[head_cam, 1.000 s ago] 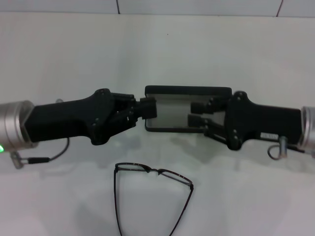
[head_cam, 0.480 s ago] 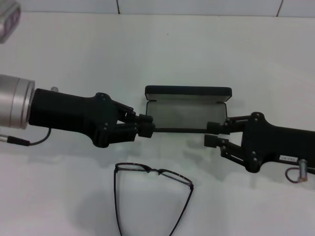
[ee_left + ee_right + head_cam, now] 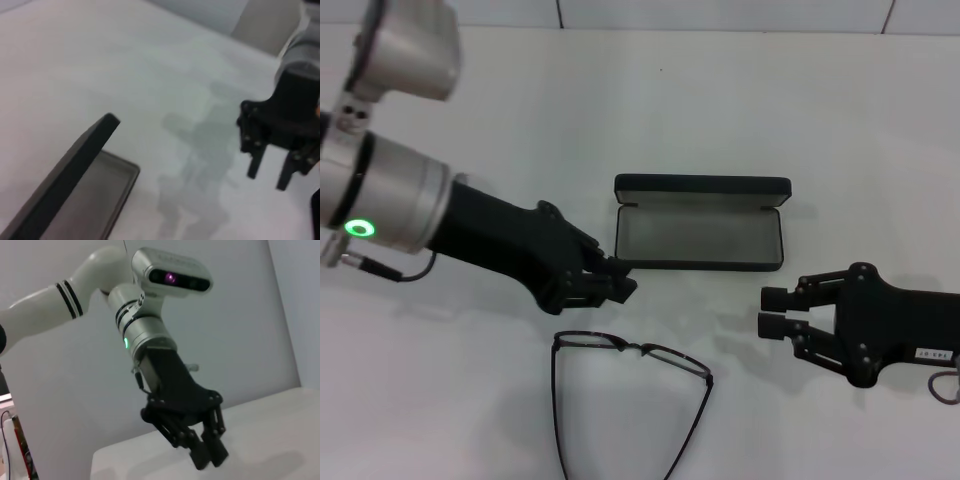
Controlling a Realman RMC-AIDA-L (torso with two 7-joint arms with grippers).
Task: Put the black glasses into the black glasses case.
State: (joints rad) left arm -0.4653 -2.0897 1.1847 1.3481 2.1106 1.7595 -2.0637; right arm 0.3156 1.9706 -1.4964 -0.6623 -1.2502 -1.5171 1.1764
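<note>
Nearest the robot, the black glasses (image 3: 630,385) lie on the white table (image 3: 840,120) with temple arms unfolded, exactly where they lay a second ago. Just beyond them hangs the left gripper (image 3: 620,283), fingers slightly parted, tilted down toward the frame; it has swung off the case's left end. The right gripper (image 3: 772,312) has pulled back from the case interior to bare table on the right, its two fingers slightly parted and holding nothing. Farther back the black glasses case (image 3: 700,235) sits open, lid upright, grey lining showing.
</note>
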